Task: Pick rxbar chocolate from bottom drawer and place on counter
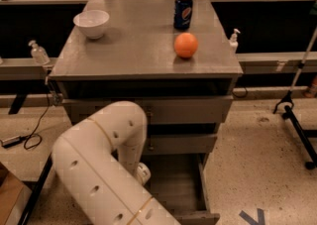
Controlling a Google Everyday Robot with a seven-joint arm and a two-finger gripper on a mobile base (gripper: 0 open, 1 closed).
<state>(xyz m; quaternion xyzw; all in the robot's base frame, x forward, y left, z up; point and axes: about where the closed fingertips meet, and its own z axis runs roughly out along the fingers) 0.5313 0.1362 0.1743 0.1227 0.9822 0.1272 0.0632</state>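
One white arm (pixel 94 164), jointed, filling the lower left. Upper link runs from the bottom edge up and left to a sharply bent elbow (pixel 121 120). Next link drops straight down from the elbow. Round wrist joint (pixel 142 173) at its lower end. The gripper is hidden behind the arm, below that joint.
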